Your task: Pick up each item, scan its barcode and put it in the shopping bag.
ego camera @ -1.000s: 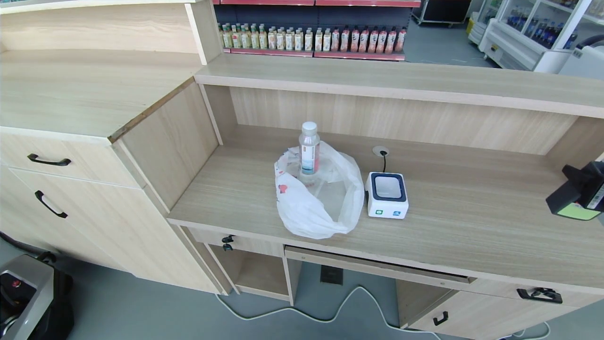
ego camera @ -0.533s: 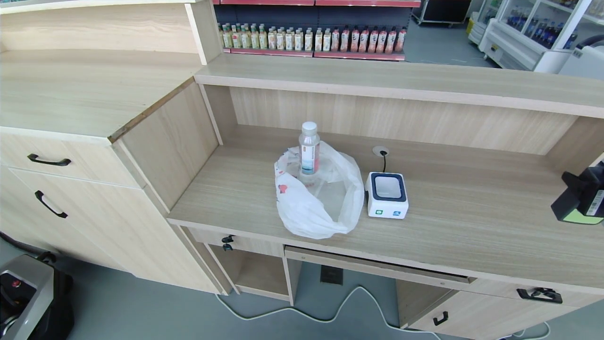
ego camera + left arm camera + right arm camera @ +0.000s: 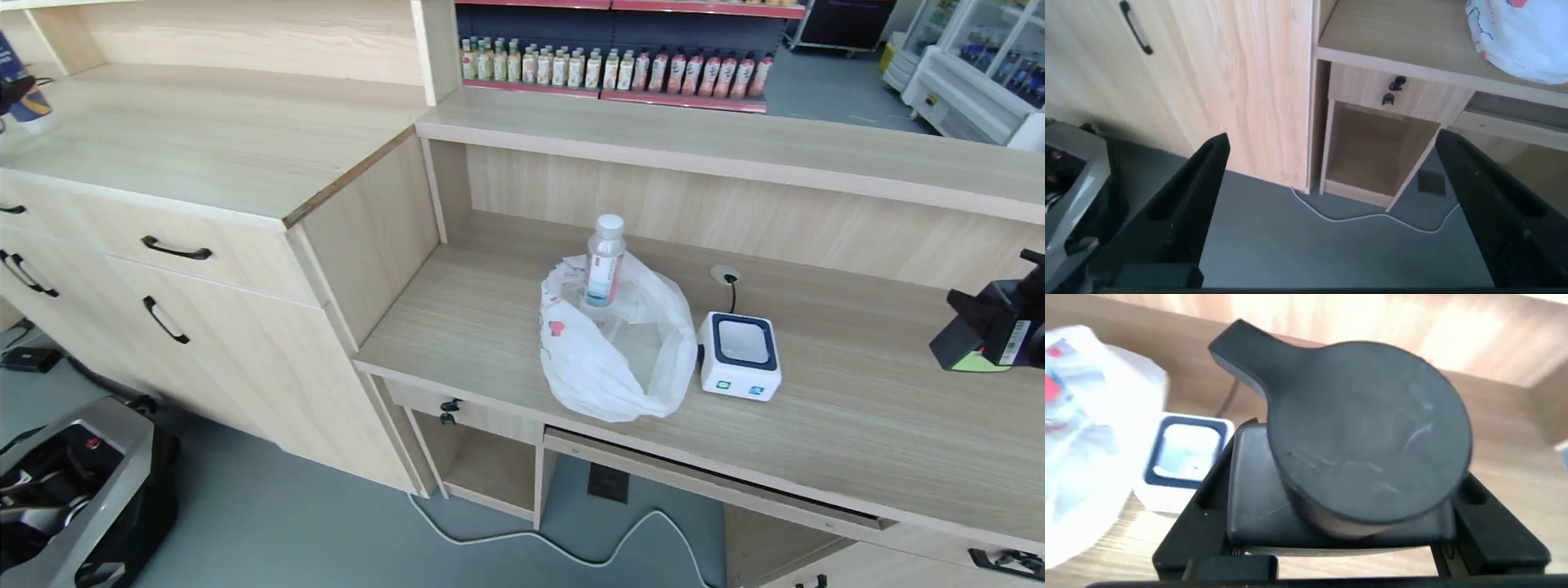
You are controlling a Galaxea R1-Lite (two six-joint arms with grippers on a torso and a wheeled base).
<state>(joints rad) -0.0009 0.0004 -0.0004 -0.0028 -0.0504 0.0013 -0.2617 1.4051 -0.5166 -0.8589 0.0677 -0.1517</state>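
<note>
We record the right pincer (image 3: 1343,535) pinching a black lidded tub (image 3: 1372,433) over the worktop (image 3: 857,408), right of the scanner (image 3: 740,355); left pincer (image 3: 1333,212) spread.

- Counter (image 3: 849,425): shopping bag (image 3: 600,367) near middle.
- Bottle (image 3: 605,261): upright at bag's far end, base inside bag folds.
- Scanner (image 3: 739,355): just right of bag; cable port (image 3: 725,275) behind it.
- Item (image 3: 984,327): in right gripper (image 3: 1343,535), above counter's right end, well right of scanner.
- Taller cabinet (image 3: 204,147): left of counter.
- Drinks shelf (image 3: 612,72): far behind counter.
- Left gripper (image 3: 1331,204): high over floor, near-left of counter.
</note>
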